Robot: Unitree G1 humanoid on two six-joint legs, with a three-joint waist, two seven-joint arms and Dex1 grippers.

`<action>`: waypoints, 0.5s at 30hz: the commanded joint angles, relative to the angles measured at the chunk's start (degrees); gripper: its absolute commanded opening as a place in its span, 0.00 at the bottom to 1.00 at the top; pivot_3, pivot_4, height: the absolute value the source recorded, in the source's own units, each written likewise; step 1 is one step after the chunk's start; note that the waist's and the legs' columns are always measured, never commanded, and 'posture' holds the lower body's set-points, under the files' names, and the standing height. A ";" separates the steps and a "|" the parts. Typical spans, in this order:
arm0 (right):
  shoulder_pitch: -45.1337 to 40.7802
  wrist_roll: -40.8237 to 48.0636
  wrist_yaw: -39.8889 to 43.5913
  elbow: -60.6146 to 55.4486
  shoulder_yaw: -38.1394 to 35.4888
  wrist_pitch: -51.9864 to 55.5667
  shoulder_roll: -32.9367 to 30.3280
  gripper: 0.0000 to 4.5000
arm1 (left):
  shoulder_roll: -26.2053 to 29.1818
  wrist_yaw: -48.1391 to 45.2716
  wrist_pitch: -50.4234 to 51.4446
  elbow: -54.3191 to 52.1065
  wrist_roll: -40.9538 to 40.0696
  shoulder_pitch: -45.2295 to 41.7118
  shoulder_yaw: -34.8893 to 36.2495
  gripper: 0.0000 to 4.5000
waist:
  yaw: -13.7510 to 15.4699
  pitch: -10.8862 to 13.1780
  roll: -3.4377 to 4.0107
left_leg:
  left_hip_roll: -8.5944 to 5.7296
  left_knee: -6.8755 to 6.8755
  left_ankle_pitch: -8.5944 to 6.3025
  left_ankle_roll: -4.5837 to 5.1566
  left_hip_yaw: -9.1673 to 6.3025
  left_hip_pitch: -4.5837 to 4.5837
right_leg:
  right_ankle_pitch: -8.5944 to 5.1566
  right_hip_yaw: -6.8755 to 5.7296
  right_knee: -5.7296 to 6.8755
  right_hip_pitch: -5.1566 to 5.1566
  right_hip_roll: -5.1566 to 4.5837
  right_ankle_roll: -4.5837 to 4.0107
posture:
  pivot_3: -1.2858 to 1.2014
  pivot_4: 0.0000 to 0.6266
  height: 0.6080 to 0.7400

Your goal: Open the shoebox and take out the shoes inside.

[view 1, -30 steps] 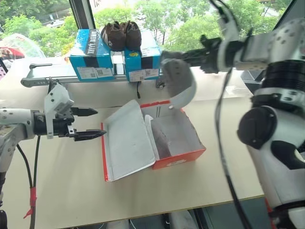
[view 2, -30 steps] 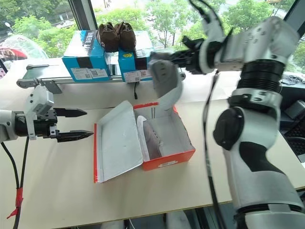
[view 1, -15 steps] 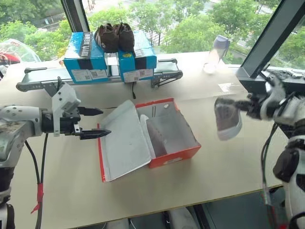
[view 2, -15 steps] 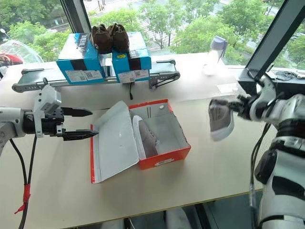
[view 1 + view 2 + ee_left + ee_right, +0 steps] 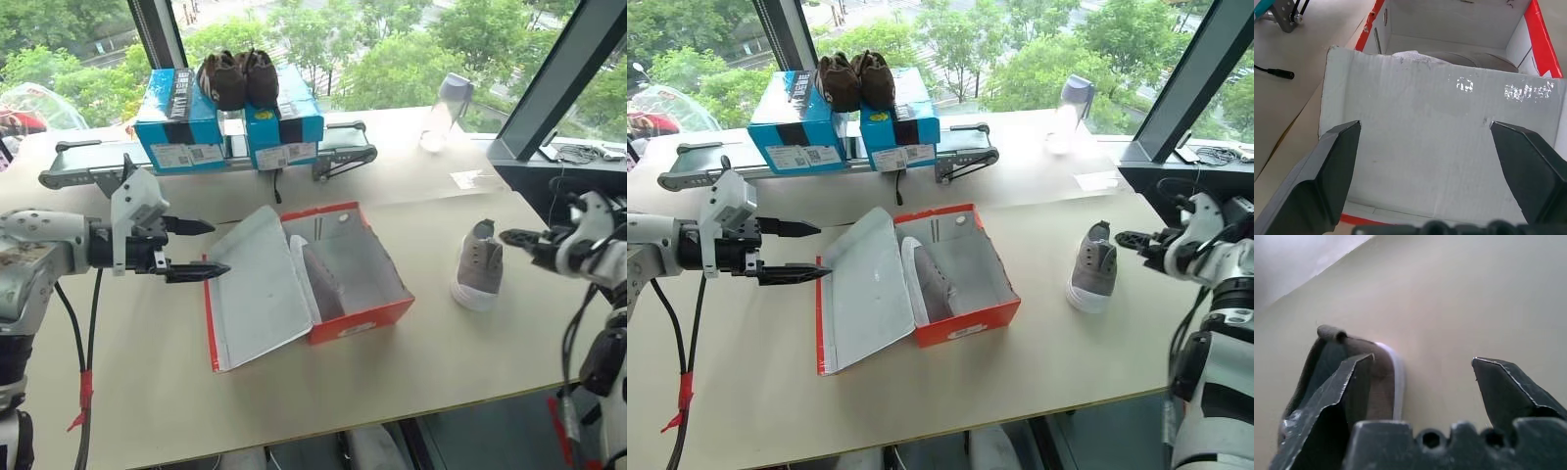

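With shoebox (image 5: 343, 279) lid flipped: one shoe (image 5: 480, 269) out on desk (image 5: 441, 362), second shoe (image 5: 323, 279) left inside; right gripper (image 5: 517, 238) and left gripper (image 5: 201, 247) both released, empty.

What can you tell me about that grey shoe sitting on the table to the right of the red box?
The grey shoe is a small slip-on sneaker with a light grey fabric-looking upper and a white sole. It stands upright on its sole on the beige table, apart from the red shoebox, with its opening facing the window. The right gripper hangs beside it with fingers open, not holding it. In the right wrist view one finger overlaps it, so contact there cannot be told.
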 commanded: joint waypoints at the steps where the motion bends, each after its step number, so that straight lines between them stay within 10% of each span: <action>1: -6.54 0.43 2.20 -8.58 2.58 2.78 -1.51 0.99 | 0.31 -0.49 -0.82 -0.34 0.08 -1.36 0.73 1.00 | -0.60 0.02 0.03 | 0.00 -0.01 0.00 0.00 0.00 0.03 | -0.02 0.01 0.01 0.00 0.00 0.04 | 0.52 0.24 1.00; 7: -11.24 18.87 12.23 -37.27 11.71 39.65 4.29 0.99 | -1.01 -0.82 -1.14 0.85 0.95 -2.81 -0.78 1.00 | -1.28 0.02 0.05 | 0.00 -0.01 0.00 0.01 -0.04 0.11 | -0.03 0.08 0.12 0.02 0.06 0.04 | 0.52 0.24 1.00; 15: -4.30 38.41 6.91 -49.73 19.90 44.71 6.72 0.99 | -2.00 -0.31 -1.38 0.46 1.38 -2.01 -0.97 1.00 | 2.19 0.01 0.04 | -0.05 0.15 0.01 0.01 -0.25 -0.37 | 0.02 -0.04 -0.02 -0.04 0.06 -0.06 | 0.52 0.24 1.00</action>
